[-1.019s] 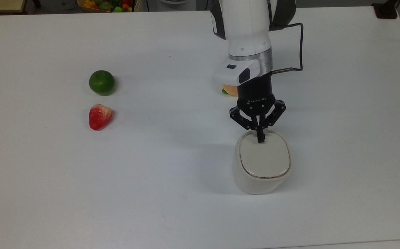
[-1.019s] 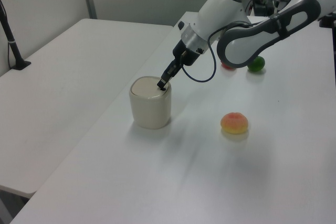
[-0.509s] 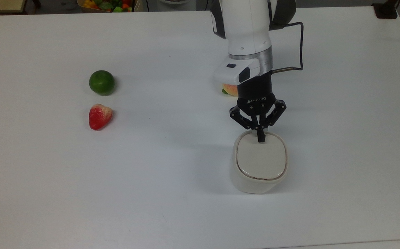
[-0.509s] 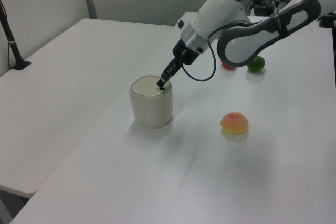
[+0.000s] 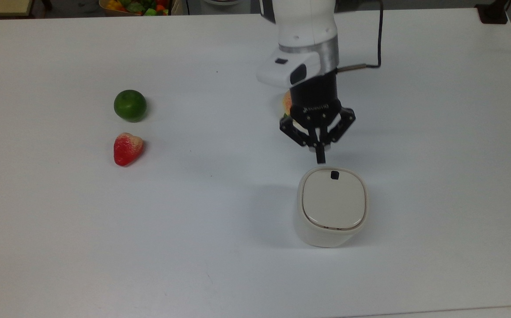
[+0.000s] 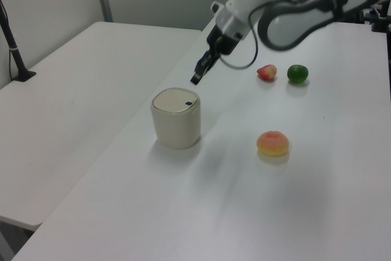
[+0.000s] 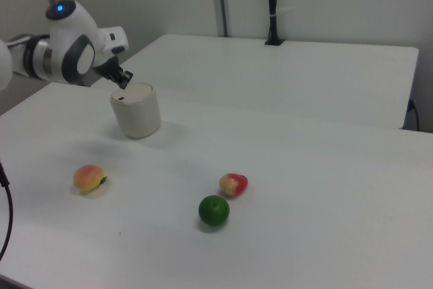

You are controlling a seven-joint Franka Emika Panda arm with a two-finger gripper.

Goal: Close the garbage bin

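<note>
Stands upright on the white table (image 5: pixel 61 247) (image 6: pixel 317 212) (image 7: pixel 325 187): the garbage bin (image 5: pixel 330 207) (image 6: pixel 176 117) (image 7: pixel 136 109), lid down flat and flush with the rim, small black mark (image 5: pixel 334 175) (image 6: pixel 189 103) near the lid edge on the arm's side. Sits toward the top view's right, closer to the top view's lower table edge than to the upper one, with bare surface on every side of it.

Hovers just above and apart from the lid: the gripper (image 5: pixel 320 157) (image 6: pixel 195 79) (image 7: pixel 125 83), fingers pressed together with nothing between them, tips pointing down toward the marked edge. A clear gap between tips and lid in the left view.

Partly hidden behind the wrist in the top view: a peach (image 5: pixel 286 104) (image 6: pixel 272 143) (image 7: pixel 88 179), well apart from the bin. Far off at the top view's left, close together: a lime (image 5: pixel 130 105) (image 6: pixel 297 73) (image 7: pixel 214 210) and a strawberry (image 5: pixel 127 148) (image 6: pixel 267 73) (image 7: pixel 233 184).

Wide open tabletop between bin and fruits, and toward the top view's right and lower edges. Beyond the far edge in the right view, a second white table (image 7: pixel 304 72).
</note>
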